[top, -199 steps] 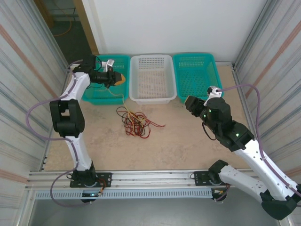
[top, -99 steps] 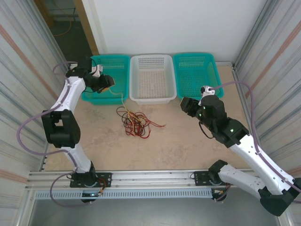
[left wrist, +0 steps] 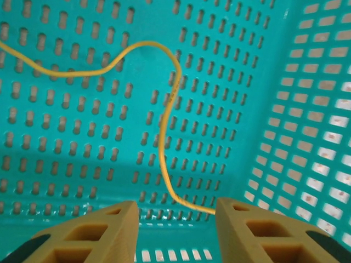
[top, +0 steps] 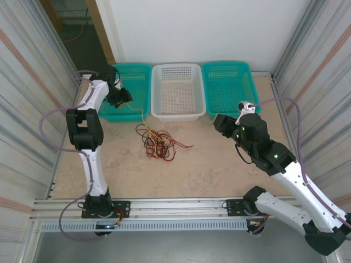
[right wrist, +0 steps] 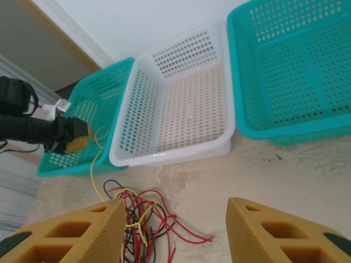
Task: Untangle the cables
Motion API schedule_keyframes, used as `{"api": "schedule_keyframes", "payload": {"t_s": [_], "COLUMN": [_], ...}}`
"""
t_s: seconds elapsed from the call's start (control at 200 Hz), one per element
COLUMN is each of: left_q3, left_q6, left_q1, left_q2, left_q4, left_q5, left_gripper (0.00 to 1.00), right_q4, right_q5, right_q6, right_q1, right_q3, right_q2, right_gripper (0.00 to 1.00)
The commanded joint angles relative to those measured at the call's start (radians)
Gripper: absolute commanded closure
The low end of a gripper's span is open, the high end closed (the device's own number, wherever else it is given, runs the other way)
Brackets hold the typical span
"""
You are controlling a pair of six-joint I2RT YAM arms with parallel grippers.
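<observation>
3 baskets line the upper part of the top view: a left teal basket (top: 140,67), a white basket (top: 175,67) and a right teal basket (top: 227,64). The cables (top: 156,143) lie in a loose red, black and yellow tangle on the table (top: 208,164), centre frame, just below the white basket. 1 yellow cable (top: 143,116) runs up out of the tangle and over the near rim into the left teal basket. The left gripper (top: 125,98) hangs inside that basket at upper left. In its wrist view the left gripper (left wrist: 176,211) has its jaws apart, gripping nothing. The yellow cable (left wrist: 164,126) snakes loose across the perforated floor and passes out of sight low in the gap, beside the right-hand finger. The right gripper (top: 220,121) hovers over bare table at centre right, well apart from the tangle. Its wrist view shows the jaws (right wrist: 175,205) parted and empty, with the cables (right wrist: 140,219) at lower left of that frame.
</observation>
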Motion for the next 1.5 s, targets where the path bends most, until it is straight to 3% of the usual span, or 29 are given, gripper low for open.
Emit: {"api": "schedule_keyframes", "payload": {"t_s": [0.0,0.22,0.346,0.416,0.777,1.007,1.243,1.498], "left_q3": [0.052,0.069,0.079,0.084,0.091,0.142,0.307,0.497], "left_q6": [0.028,0.04,0.051,0.047,0.054,0.053,0.136,0.078], "left_q1": [0.002,-0.001,-0.002,-0.003,-0.024,-0.017,0.047,0.129], "left_q2": [0.032,0.08,0.09,0.077,-0.212,-0.358,-0.279,-0.042], "left_q4": [-0.059,-0.057,-0.056,-0.06,-0.07,-0.079,-0.012,0.028], "left_q5": [0.006,0.005,0.01,0.028,0.155,0.162,0.092,0.07], "left_gripper": [0.6,0.72,0.93,1.0,1.0,1.0,1.0,1.0], "right_q4": [-0.019,-0.017,-0.012,-0.008,0.033,0.046,0.073,0.14], "right_q5": [0.039,0.039,0.03,0.023,-0.073,-0.117,-0.139,-0.356], "right_q6": [-0.026,-0.035,-0.048,-0.052,-0.056,-0.043,-0.06,-0.025], "right_q1": [0.005,0.004,-0.001,-0.008,-0.042,-0.04,-0.05,-0.153], "right_q3": [-0.018,-0.018,-0.021,-0.021,0.017,0.044,0.012,0.028], "right_q2": [-0.014,-0.002,0.0,0.001,0.041,0.048,0.059,0.205], "right_gripper": [0.49,0.49,0.49,0.48,0.49,0.49,0.49,0.5]}}
